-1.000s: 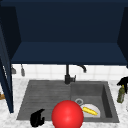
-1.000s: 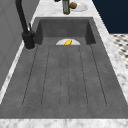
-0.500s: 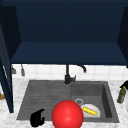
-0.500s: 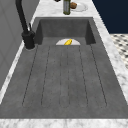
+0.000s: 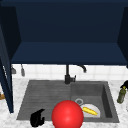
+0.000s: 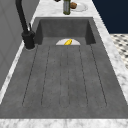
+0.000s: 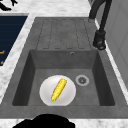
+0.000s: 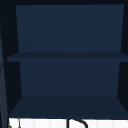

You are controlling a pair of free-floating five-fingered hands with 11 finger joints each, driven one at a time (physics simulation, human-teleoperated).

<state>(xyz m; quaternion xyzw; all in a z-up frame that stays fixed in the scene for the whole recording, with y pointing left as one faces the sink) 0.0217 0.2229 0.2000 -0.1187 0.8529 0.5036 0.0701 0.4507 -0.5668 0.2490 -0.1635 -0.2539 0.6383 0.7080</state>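
Note:
My left hand (image 5: pixel 37 118) hovers over the front left corner of the draining board, fingers relaxed and holding nothing; it also shows as a dark shape at the far counter (image 7: pixel 6 5). My right hand (image 5: pixel 125 83) is a small black shape at the top of a green bottle (image 5: pixel 121 94) on the right counter. A white plate (image 7: pixel 47 96) with a yellow corn cob (image 7: pixel 59 89) lies in the sink basin (image 7: pixel 100 75), beside the drain (image 7: pixel 82 80). A big red sphere (image 5: pixel 67 115) shows in front of the sink's front edge.
The black tap (image 5: pixel 67 75) stands behind the sink. The ribbed draining board (image 6: pixel 65 77) lies left of the basin. A second plate (image 6: pixel 81 7) with a brown item stands beyond the bottle (image 6: pixel 66 6). An open blue cabinet (image 8: pixel 67 57) hangs above. A black shape (image 7: pixel 45 121) crosses the right side view's bottom edge.
The black shape of the right hand by the bottle looks smaller and closer to the right edge than a second ago. The left hand, plate and corn have not moved.

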